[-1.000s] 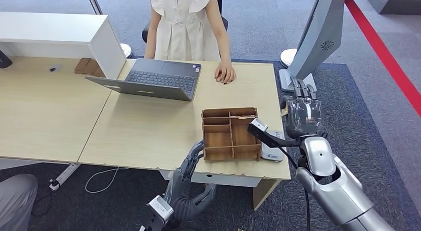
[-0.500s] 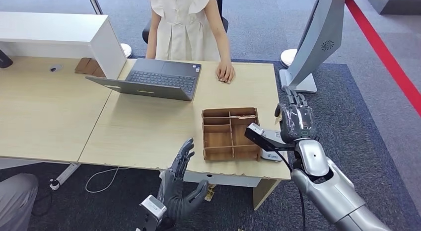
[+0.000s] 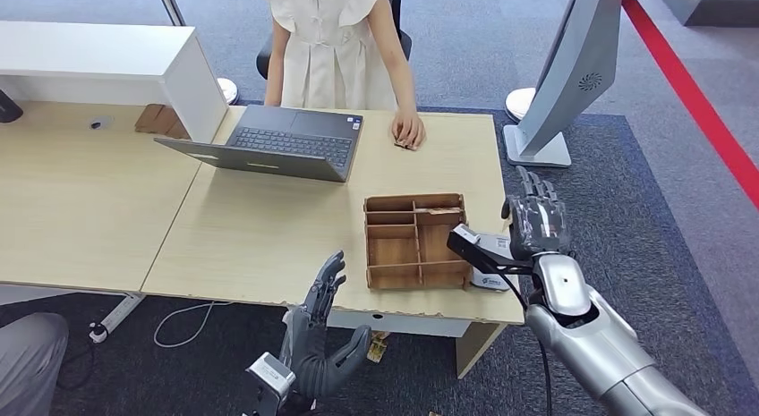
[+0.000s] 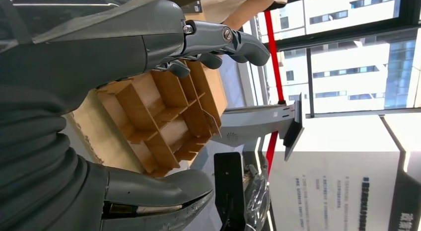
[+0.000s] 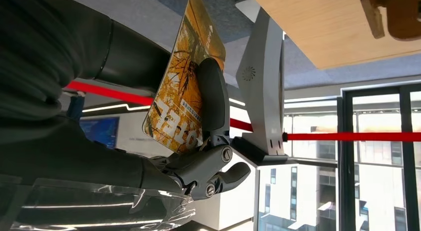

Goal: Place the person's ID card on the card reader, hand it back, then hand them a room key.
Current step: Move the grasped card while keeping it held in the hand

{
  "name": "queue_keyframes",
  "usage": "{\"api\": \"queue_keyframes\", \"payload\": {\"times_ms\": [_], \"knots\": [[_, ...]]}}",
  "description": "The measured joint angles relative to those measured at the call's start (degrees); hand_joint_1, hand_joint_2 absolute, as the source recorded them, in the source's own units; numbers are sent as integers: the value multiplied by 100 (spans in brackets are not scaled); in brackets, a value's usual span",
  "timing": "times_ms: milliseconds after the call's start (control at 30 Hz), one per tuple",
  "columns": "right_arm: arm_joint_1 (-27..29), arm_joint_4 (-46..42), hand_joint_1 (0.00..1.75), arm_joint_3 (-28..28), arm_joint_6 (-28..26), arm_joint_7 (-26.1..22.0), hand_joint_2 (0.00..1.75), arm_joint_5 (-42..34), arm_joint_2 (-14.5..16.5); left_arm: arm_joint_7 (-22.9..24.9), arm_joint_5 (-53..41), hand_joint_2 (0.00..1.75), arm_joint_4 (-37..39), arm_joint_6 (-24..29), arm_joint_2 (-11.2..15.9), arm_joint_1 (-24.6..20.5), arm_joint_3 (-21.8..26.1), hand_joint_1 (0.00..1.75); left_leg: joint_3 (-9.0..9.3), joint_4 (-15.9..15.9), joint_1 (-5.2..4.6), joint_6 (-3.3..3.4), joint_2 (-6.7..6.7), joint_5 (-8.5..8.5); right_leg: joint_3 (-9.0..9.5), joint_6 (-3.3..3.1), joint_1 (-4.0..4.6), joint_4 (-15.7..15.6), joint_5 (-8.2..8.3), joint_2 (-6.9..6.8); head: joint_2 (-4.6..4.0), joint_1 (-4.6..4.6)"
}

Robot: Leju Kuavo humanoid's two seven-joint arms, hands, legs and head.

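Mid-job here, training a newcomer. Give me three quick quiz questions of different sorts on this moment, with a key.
1. True or false: the right hand holds an orange printed card.
2. The left hand is: A) holding a card, B) open with nothing in it, C) resting on the laptop.
3. Fill in: the person's hand rests on the ___.

Key: 1 true; 2 B; 3 desk.
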Motion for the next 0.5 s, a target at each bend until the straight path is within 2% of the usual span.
{"api": "queue_keyframes", "payload": {"times_ms": [233,500], "knots": [[3,77,175,-2,19,46,175,-31,-67,61,1,175,-43,79,28,32,2,0,2,0,0,0,1,0,0,0,0,0,0,0,0,0],[4,198,175,-1,28,-70,175,-29,-9,78,-35,175,-132,281,66,77,9,0,0,0,1,0,0,0,0,0,1,1,0,0,-1,0]]}}
